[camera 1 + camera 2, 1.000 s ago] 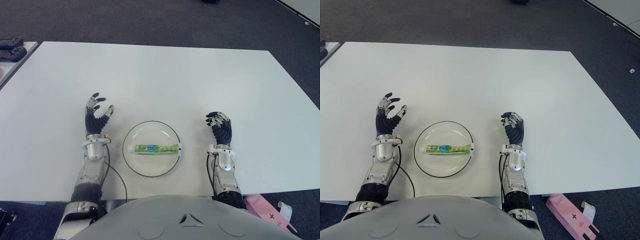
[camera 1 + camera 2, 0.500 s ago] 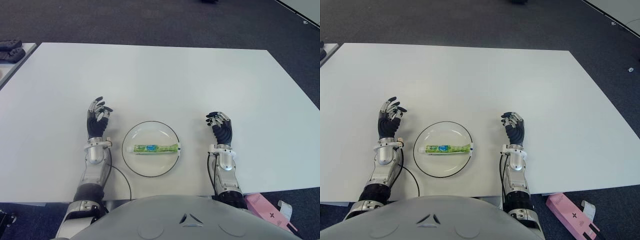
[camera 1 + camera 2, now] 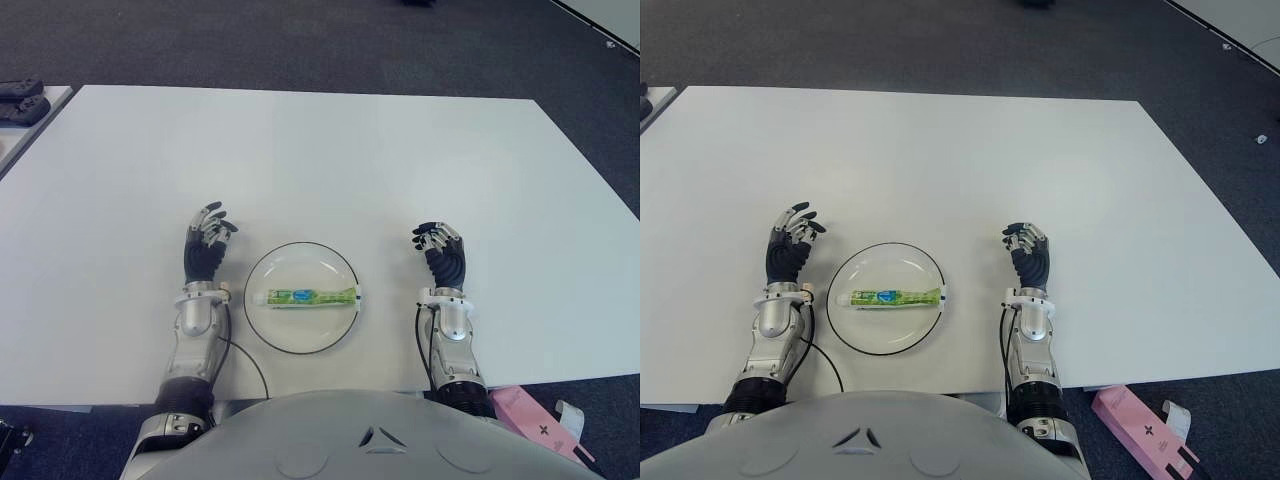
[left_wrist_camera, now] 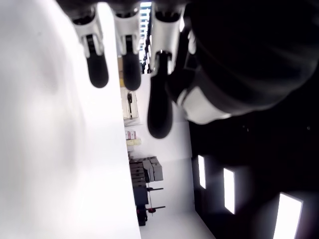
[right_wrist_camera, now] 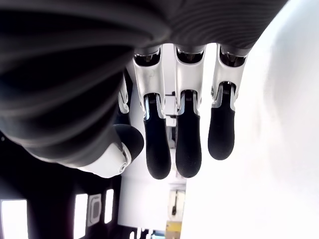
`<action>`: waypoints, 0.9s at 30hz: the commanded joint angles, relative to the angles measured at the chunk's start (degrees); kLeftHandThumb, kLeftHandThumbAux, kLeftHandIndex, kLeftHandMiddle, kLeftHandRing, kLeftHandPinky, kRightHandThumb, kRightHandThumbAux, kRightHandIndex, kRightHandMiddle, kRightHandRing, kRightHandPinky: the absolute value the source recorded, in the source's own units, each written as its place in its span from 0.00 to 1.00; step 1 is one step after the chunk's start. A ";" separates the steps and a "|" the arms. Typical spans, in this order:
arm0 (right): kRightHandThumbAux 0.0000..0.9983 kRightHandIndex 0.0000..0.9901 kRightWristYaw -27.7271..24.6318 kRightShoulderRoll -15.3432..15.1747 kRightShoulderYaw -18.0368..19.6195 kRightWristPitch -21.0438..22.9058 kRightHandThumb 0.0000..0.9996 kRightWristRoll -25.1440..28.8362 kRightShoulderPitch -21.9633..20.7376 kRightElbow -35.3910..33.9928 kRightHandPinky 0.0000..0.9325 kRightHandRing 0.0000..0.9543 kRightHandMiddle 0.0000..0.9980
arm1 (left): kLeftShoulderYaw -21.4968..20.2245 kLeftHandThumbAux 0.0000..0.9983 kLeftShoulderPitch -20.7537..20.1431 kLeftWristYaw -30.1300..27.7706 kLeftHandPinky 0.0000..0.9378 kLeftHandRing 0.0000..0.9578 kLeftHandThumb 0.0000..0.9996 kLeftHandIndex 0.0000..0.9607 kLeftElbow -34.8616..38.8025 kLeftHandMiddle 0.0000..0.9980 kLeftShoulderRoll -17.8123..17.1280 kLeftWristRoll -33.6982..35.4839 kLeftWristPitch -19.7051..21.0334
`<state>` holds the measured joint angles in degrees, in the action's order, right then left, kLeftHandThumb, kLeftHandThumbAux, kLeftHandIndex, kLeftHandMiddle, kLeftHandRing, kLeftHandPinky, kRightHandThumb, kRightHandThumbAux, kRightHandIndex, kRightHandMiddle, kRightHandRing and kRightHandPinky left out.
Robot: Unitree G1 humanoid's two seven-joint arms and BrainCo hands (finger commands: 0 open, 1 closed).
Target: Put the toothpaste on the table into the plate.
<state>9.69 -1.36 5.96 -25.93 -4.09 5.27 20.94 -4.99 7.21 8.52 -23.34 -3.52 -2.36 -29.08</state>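
On the white surface (image 3: 330, 150), one round plate (image 3: 303, 259) with a dark rim sits near the front edge, between the two robot hands. One toothpaste (image 3: 305, 296) tube lies flat inside the plate, lengthwise across it, with the flat crimped end at the plate's right rim. The tube is green with a blue patch; its printing is too small to read.

Left robot hand (image 3: 206, 250) shows just left of the plate, fingers loosely curled and holding nothing. Right robot hand (image 3: 442, 256) shows to the right of the plate, well apart from it, fingers relaxed and slightly bent, also holding nothing. Nothing lies between either hand and the plate.

Beyond the surface: one pink box (image 3: 530, 416) on the floor at lower right, and dark objects (image 3: 22, 97) on a neighbouring table at far left.
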 commanded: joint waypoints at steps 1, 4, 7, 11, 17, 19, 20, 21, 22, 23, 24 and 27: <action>0.73 0.44 -0.34 -0.12 0.19 0.13 0.71 0.46 -0.12 0.27 0.55 0.54 0.51 | 1.28 0.72 2.13 -2.05 0.57 0.57 0.71 0.45 0.10 0.56 1.06 0.41 2.92; 0.73 0.44 -0.40 0.03 0.13 0.58 0.71 0.43 0.12 -0.19 0.55 0.54 0.51 | 1.59 0.72 2.49 -2.29 0.57 0.57 0.71 0.45 0.62 0.56 1.26 0.25 3.21; 0.73 0.44 -0.36 0.15 0.08 0.97 0.71 0.37 0.29 -0.57 0.55 0.54 0.50 | 1.88 0.72 2.74 -2.23 0.58 0.57 0.71 0.45 0.91 0.56 1.42 0.02 3.27; 0.73 0.44 -0.37 0.30 -0.26 0.56 0.71 0.05 0.62 -0.87 0.55 0.54 0.50 | 2.32 0.72 3.18 -1.81 0.59 0.57 0.71 0.45 1.36 0.56 1.66 -0.57 3.16; 0.73 0.44 -0.63 0.21 -0.89 -0.94 0.71 -0.43 0.83 -0.59 0.54 0.53 0.50 | 2.53 0.72 3.60 -1.38 0.59 0.58 0.71 0.45 1.88 0.56 1.97 -1.33 3.10; 0.73 0.44 -0.44 0.52 -1.36 -0.38 0.71 -0.86 1.35 -1.51 0.54 0.53 0.49 | 2.62 0.72 4.03 -1.21 0.59 0.58 0.71 0.45 2.46 0.56 2.16 -1.64 3.24; 0.73 0.44 -0.35 0.65 -1.52 -0.09 0.71 -1.01 1.56 -1.91 0.54 0.53 0.49 | 2.63 0.72 4.20 -1.17 0.59 0.58 0.71 0.45 2.68 0.56 2.23 -1.75 3.29; 0.73 0.44 -0.33 0.71 -1.54 0.44 0.71 -0.97 1.67 -2.21 0.54 0.53 0.49 | 2.64 0.72 4.37 -1.09 0.59 0.58 0.71 0.45 2.91 0.56 2.30 -1.91 3.36; 0.73 0.44 -0.33 0.73 -1.52 0.78 0.71 -0.91 1.70 -2.36 0.54 0.53 0.49 | 2.64 0.72 4.47 -1.06 0.59 0.58 0.71 0.45 3.04 0.56 2.34 -2.00 3.42; 0.73 0.44 -0.21 0.87 -1.55 1.13 0.71 -0.93 1.80 -2.63 0.54 0.53 0.49 | 2.64 0.72 4.59 -0.96 0.59 0.58 0.71 0.45 3.24 0.56 2.40 -2.14 3.56; 0.73 0.44 -0.11 0.97 -1.58 1.37 0.71 -0.96 1.87 -2.84 0.54 0.53 0.49 | 2.64 0.72 4.67 -0.90 0.59 0.58 0.71 0.45 3.38 0.56 2.44 -2.24 3.67; 0.73 0.44 -0.18 1.15 -1.70 2.01 0.71 -0.91 2.07 -3.37 0.55 0.53 0.49 | 2.61 0.72 4.97 -0.77 0.59 0.58 0.71 0.45 3.90 0.56 2.64 -2.52 4.19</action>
<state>9.47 -0.66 4.52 -25.45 -5.06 6.92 18.13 -3.05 10.61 7.33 -18.82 -1.55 -4.08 -26.98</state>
